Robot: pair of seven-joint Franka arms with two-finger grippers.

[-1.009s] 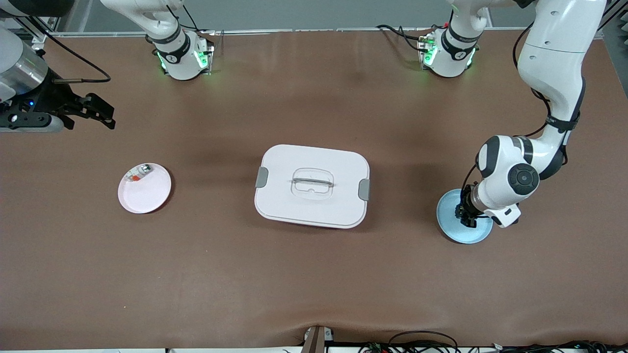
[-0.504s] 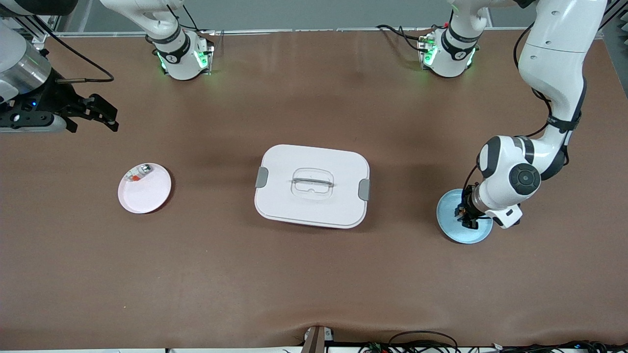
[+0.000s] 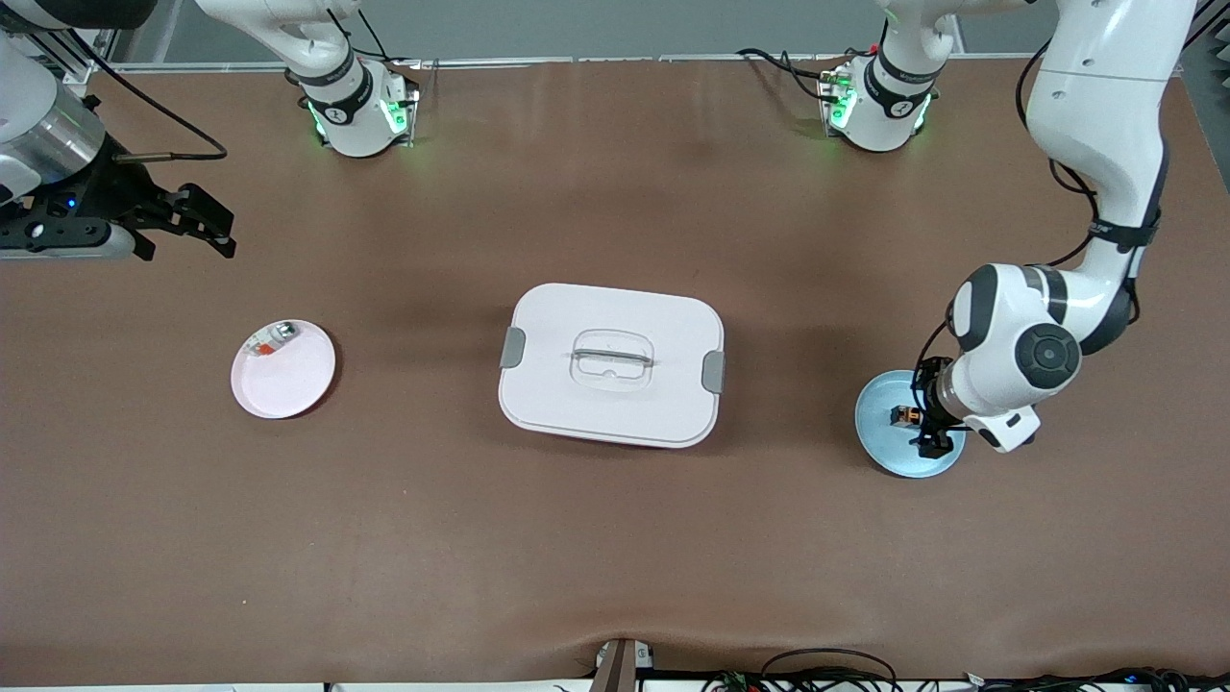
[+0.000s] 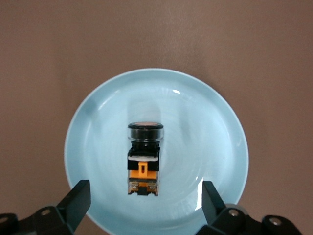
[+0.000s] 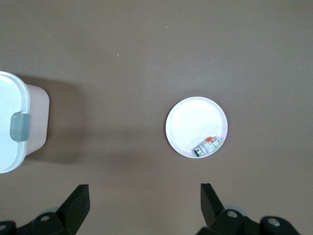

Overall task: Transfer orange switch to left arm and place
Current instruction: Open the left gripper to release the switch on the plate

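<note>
**A:** Pale blue plate (image 4: 88, 147), near the table's edge at the left arm's end: why is the orange switch (image 4: 144, 157) lying there?

**B:** It looks set down as the delivery point. The switch rests on its side near the plate's middle, touching nothing else. The left gripper (image 4: 143, 204) hangs just over it, fingers spread wide and holding nothing.

**A:** Which way does it point?

**B:** Its long axis lies flat on the plate. In the front view the capped end seems to face the white box (image 3: 611, 363) at the table's centre, though it is small there.

**A:** And the other arm?

**B:** The right gripper (image 3: 197, 223) waits over the table's opposite end, fingers wide open and empty, above a pink plate (image 3: 298, 380) carrying a small clear and red item (image 3: 270, 340).
</note>
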